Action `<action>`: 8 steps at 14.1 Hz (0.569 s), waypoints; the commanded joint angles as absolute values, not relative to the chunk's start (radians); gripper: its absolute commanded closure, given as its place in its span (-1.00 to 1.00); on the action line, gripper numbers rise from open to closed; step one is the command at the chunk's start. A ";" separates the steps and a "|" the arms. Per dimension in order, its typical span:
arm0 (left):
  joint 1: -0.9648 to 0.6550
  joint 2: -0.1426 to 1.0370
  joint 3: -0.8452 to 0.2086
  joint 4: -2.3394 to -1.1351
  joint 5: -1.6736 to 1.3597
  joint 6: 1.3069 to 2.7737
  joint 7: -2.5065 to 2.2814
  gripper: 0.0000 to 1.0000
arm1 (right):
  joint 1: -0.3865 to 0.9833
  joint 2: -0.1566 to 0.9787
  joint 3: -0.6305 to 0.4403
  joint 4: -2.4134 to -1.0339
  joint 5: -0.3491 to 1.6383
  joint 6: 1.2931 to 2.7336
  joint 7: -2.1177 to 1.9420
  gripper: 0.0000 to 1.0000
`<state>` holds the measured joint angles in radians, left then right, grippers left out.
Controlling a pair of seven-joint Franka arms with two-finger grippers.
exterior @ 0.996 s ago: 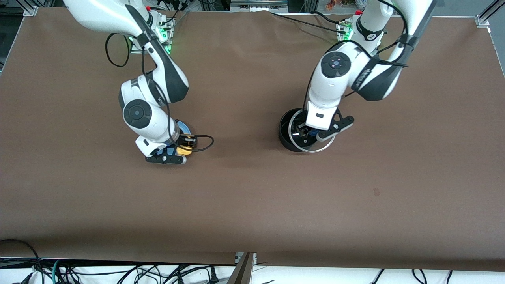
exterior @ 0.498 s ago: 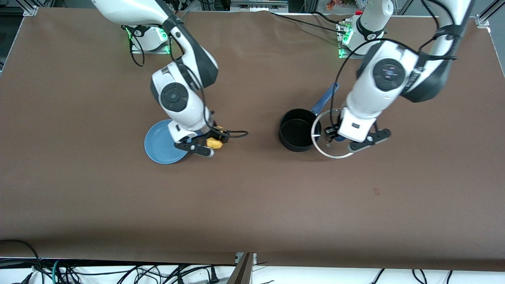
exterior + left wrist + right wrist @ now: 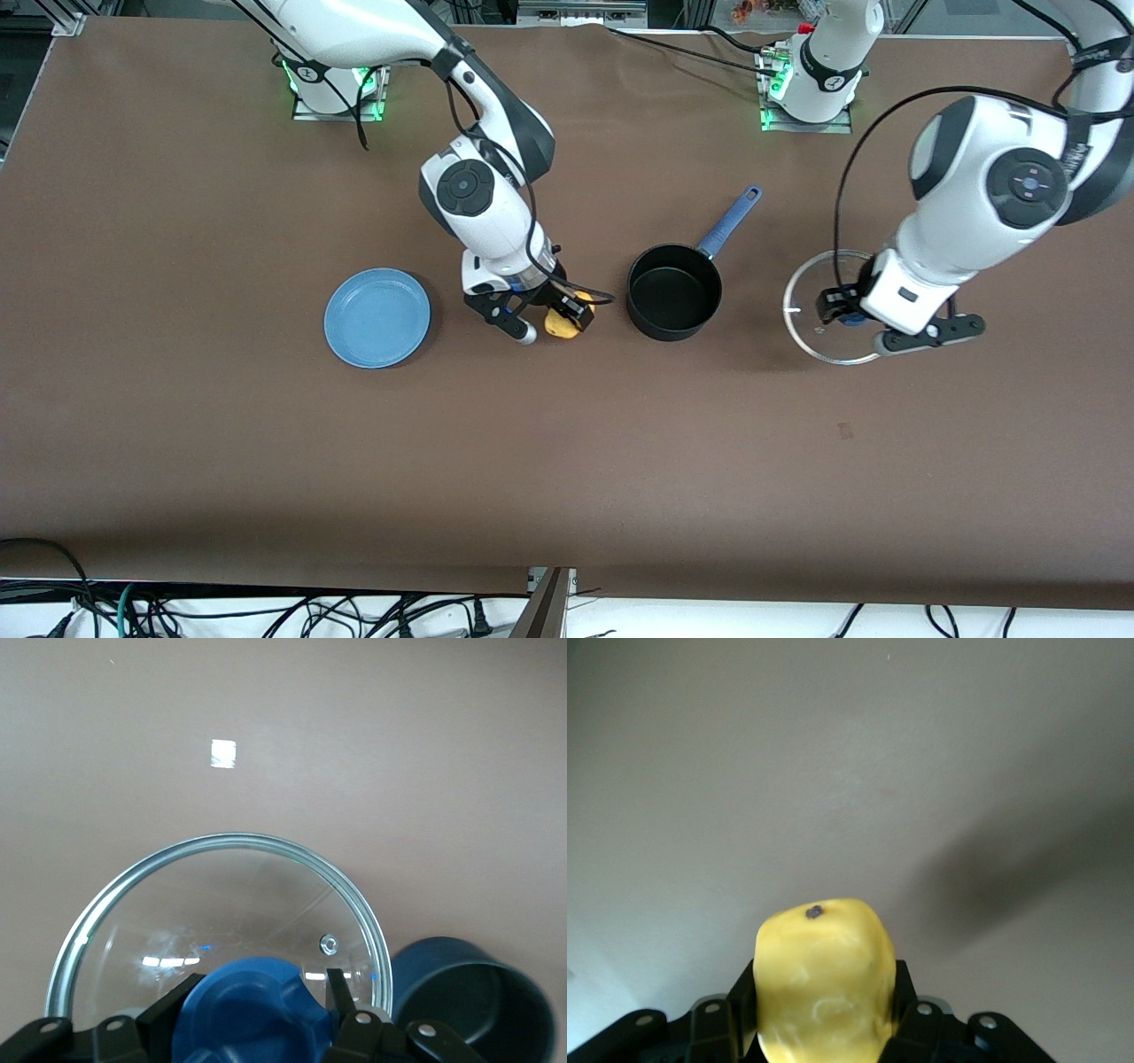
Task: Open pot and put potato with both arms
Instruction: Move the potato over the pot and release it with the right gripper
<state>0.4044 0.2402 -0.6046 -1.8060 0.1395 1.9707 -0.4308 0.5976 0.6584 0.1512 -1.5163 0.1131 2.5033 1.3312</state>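
The black pot point(image 3: 673, 297) stands uncovered mid-table, its blue handle point(image 3: 732, 218) pointing toward the arms' bases. My left gripper point(image 3: 846, 315) is shut on the blue knob point(image 3: 252, 1010) of the glass lid point(image 3: 811, 306). It holds the lid over bare table beside the pot, toward the left arm's end. In the left wrist view the lid point(image 3: 221, 904) fills the lower middle of the frame, with the pot point(image 3: 469, 1001) at its edge. My right gripper point(image 3: 556, 319) is shut on the yellow potato point(image 3: 560, 326) point(image 3: 824, 983) over the table, close beside the pot.
A light-blue plate point(image 3: 376, 316) lies toward the right arm's end of the table, with nothing on it. Brown table surface stretches around the pot and along the edge nearest the front camera. Cables hang below that edge.
The right gripper carried the potato from the plate toward the pot. The left gripper lifted the lid off the pot and moved it toward the left arm's end.
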 commanded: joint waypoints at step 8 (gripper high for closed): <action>0.589 0.193 -0.618 -1.986 0.110 2.141 -0.149 0.35 | 0.773 0.813 0.144 -1.319 0.127 2.578 1.644 0.23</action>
